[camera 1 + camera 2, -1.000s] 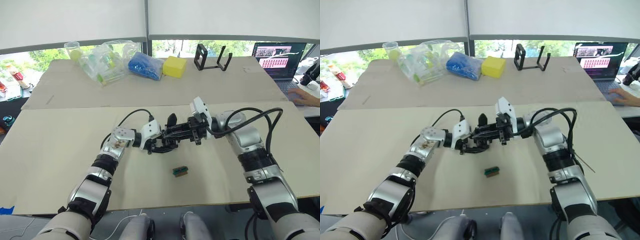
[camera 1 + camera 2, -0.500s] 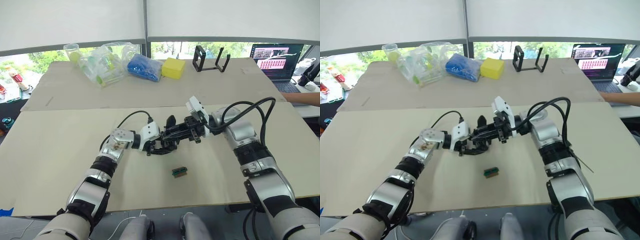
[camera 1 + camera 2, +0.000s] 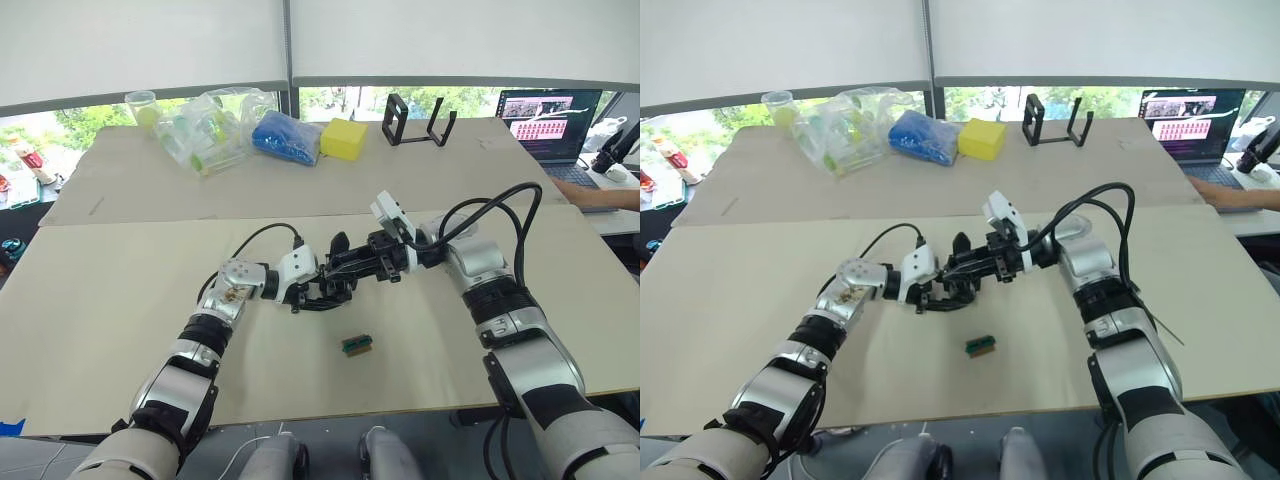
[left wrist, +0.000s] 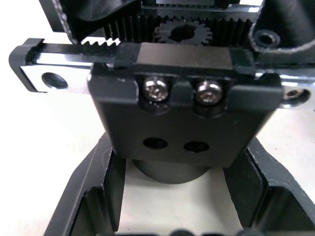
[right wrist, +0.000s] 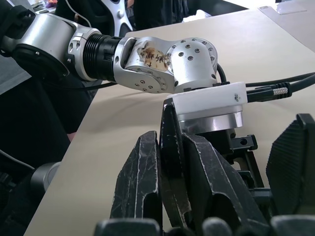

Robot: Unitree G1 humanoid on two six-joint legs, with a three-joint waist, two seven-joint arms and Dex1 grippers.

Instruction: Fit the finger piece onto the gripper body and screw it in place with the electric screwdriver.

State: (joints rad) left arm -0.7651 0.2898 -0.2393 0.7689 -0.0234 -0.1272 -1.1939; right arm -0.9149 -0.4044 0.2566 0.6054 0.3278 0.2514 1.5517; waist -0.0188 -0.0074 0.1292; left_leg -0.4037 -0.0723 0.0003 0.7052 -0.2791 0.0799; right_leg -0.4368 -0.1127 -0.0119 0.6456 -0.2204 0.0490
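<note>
At frame centre, left end effector (image 3: 318, 291) grips the gripper body (image 4: 183, 118); right end effector (image 3: 352, 268) pinches the finger piece (image 5: 170, 162); misalignment could jam it.

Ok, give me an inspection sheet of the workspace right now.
Surface: beige table, flat.
Job's things: gripper body held in left tool; finger piece pinched in right tool.
Clutter: green-brown block near front; plastic bags, yellow block, black stand at back.
Grippers: both shut, meeting mid-table.
Cables: black cables loop off both wrists.
Surroundings: laptop, person's hand far right.
</note>
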